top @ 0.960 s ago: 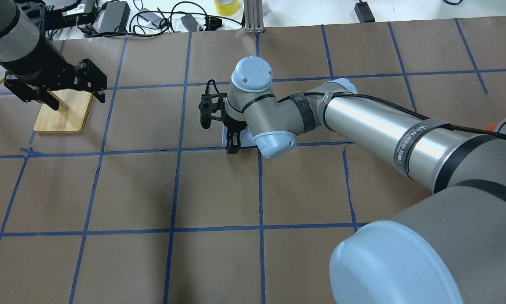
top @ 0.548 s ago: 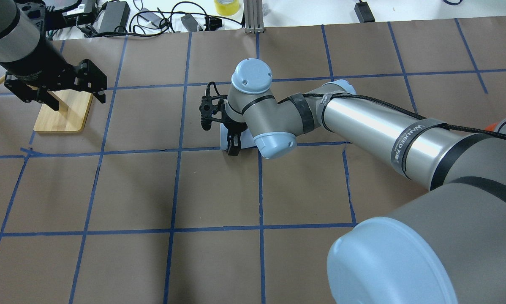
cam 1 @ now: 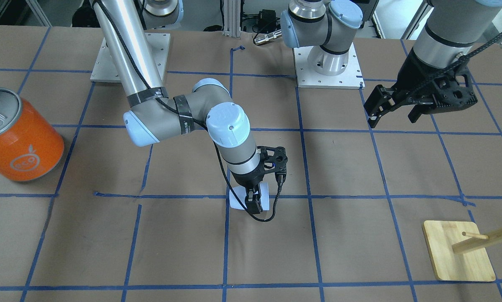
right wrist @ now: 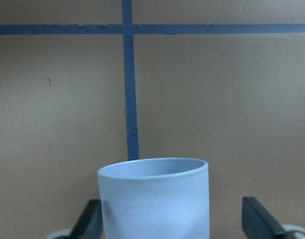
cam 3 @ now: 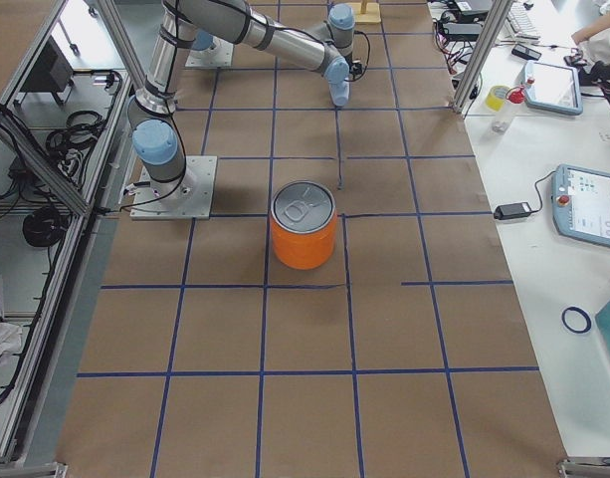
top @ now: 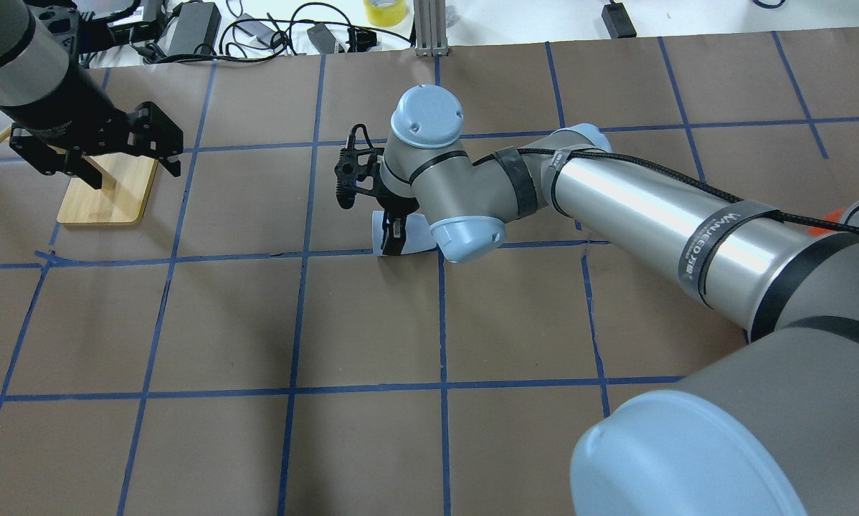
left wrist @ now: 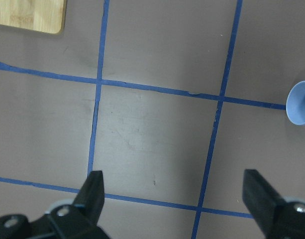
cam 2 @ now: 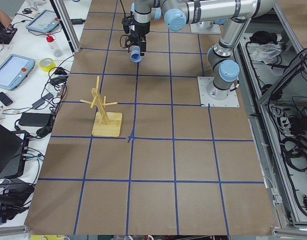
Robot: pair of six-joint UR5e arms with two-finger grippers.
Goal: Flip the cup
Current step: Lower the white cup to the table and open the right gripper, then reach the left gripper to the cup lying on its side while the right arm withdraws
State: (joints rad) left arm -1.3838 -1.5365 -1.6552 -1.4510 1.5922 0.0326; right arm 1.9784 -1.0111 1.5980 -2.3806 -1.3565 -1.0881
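The pale blue-white cup (cam 1: pixel 236 200) is on its side near the table's middle, by a blue tape crossing. Its mouth points toward the robot's left, as the left wrist view (left wrist: pixel 299 103) shows. It also shows in the overhead view (top: pixel 416 235). My right gripper (cam 1: pixel 255 202) reaches down over it with a finger on each side. In the right wrist view the cup (right wrist: pixel 154 199) sits between the wide-set fingers (right wrist: pixel 92 219), with a gap on one side. The cup rests on the table. My left gripper (top: pixel 103 168) is open and empty, high above the table beside the wooden stand.
A big orange can (cam 1: pixel 20 142) with a silver lid stands at the table end on the robot's right. A wooden peg stand (top: pixel 107 193) on a bamboo base stands at the far left. Cables and power bricks (top: pixel 193 29) lie beyond the table's far edge.
My right wrist has shifted a little toward the far side and left and turned slightly. The cup has stayed almost in place under it. The left arm has not moved.
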